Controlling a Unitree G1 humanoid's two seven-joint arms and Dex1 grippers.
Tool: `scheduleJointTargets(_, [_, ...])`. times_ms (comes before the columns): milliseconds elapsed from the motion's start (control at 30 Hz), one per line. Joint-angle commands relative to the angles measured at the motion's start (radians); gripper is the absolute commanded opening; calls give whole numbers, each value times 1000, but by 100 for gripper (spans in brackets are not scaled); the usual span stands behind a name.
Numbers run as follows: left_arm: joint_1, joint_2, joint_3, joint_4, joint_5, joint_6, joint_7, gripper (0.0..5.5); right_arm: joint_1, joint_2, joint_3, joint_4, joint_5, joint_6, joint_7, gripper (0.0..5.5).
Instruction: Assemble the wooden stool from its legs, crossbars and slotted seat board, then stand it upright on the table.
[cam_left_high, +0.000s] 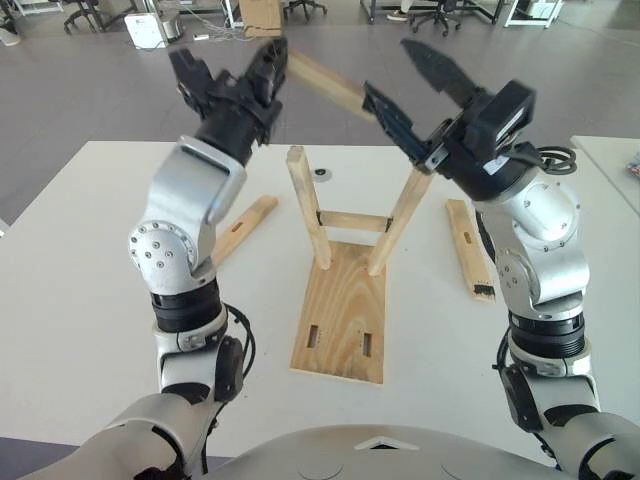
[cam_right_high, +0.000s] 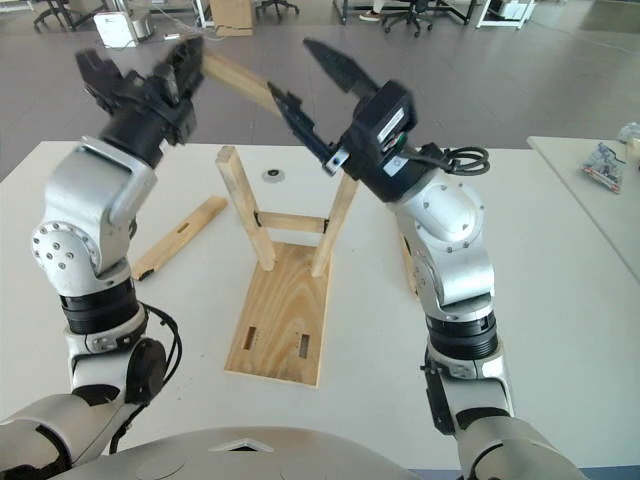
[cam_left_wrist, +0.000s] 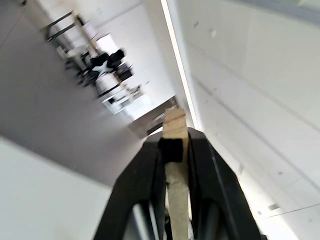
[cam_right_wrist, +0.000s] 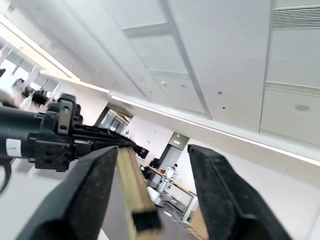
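The slotted seat board (cam_left_high: 340, 320) lies flat on the white table (cam_left_high: 90, 260). Two legs (cam_left_high: 308, 205) (cam_left_high: 398, 222) stand in its far end, joined by a crossbar (cam_left_high: 352, 221). High above the table's far side, my left gripper (cam_left_high: 235, 85) is shut on one end of a wooden bar (cam_left_high: 325, 82), which slants down to the right. My right gripper (cam_left_high: 415, 95) is open at the bar's other end, one finger across it and one beyond it to the upper right. In the right wrist view the bar (cam_right_wrist: 132, 190) lies between the spread fingers (cam_right_wrist: 95, 195), close to one of them.
One loose wooden piece (cam_left_high: 245, 225) lies on the table left of the board, and another (cam_left_high: 468, 248) lies to its right. A small dark ring (cam_left_high: 320, 173) sits behind the legs. A second table (cam_left_high: 610, 160) stands at the far right.
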Motion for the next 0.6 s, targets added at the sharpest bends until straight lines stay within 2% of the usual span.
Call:
scheduleJointTargets(33, [-84, 156, 69, 86, 82, 18, -107, 40, -55, 33, -86, -2, 92, 74, -86, 343])
scheduleJointTargets(133, [-118, 423, 93, 250, 348, 9, -378, 40, -85, 28, -163, 37, 81, 86, -174, 368])
scheduleJointTargets(233, [-46, 603, 14, 425, 646, -74, -713, 40, -84, 18, -203, 71, 40, 77, -233, 368])
scheduleJointTargets(300, [28, 620, -25, 521, 746, -120, -910, 40, -77, 13, -210, 90, 17, 66, -251, 368])
scheduleJointTargets(433, [144, 550, -66, 649, 879, -251, -1159, 40, -51, 14, -237, 131, 13, 35, -254, 368])
scheduleJointTargets(600, [174, 496, -111, 822, 1077, -415, -1280, 40, -37, -6, -274, 206, -16, -8, -260, 368])
